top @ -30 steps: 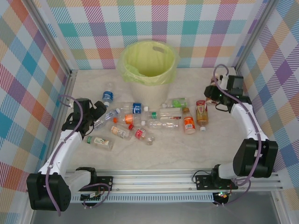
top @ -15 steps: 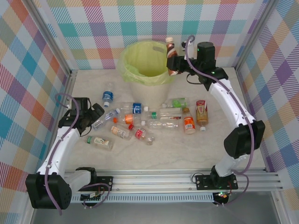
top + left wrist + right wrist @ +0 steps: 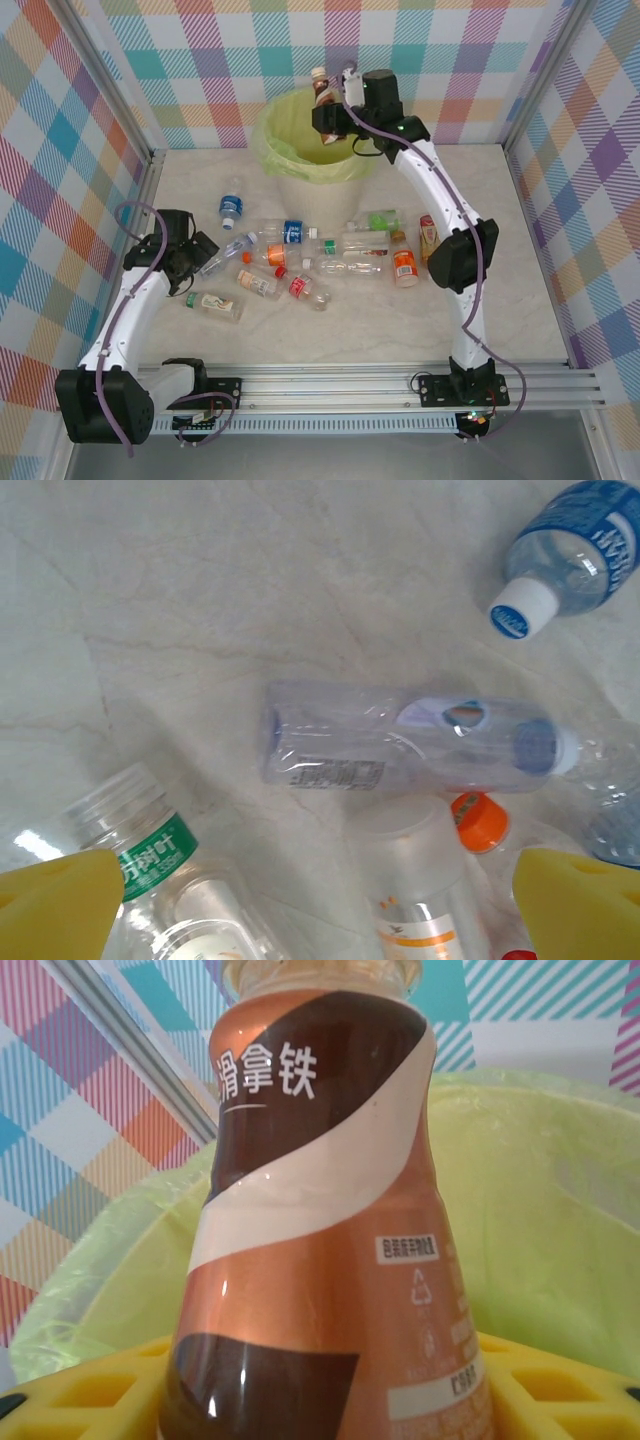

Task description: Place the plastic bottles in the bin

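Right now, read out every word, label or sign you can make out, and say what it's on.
"滑拿铁": white characters on the brown latte bottle.
Recycling triangle: same bottle's label; the small print beside it is unreadable.
Green-banded bottle: white characters, too blurred.
Blue-labelled bottle: lettering too blurred.
Clear crushed bottle: fine print too small.

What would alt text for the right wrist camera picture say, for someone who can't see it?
A brown and cream bottle with Chinese lettering stands upright, close up, between the yellow fingers of the right claw. Behind it is the yellow-green liner of the bin, with a plaid wall beyond.
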Robot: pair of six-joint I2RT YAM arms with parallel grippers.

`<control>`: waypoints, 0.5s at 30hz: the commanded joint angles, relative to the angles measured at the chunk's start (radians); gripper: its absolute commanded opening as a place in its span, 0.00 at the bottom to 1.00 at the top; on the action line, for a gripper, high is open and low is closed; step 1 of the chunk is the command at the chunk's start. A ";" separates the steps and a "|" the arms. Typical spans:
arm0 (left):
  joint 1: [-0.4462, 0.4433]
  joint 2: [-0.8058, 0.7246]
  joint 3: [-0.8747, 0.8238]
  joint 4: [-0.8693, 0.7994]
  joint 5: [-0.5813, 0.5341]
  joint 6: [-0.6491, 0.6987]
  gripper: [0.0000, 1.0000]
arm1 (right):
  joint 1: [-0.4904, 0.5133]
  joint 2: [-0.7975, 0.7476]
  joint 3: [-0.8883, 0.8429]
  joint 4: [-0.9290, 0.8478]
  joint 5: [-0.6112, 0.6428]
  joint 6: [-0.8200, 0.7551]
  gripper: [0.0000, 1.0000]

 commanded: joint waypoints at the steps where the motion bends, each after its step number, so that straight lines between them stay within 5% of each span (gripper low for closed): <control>1: 0.014 0.011 0.042 -0.101 -0.059 -0.032 1.00 | 0.001 0.001 0.049 -0.073 -0.006 -0.033 0.62; 6: 0.014 0.012 0.044 -0.136 -0.059 -0.049 1.00 | 0.003 -0.027 0.038 -0.094 -0.163 -0.071 0.73; 15: 0.015 -0.010 0.044 -0.224 -0.067 -0.074 1.00 | 0.003 -0.192 -0.135 -0.060 -0.150 -0.112 0.83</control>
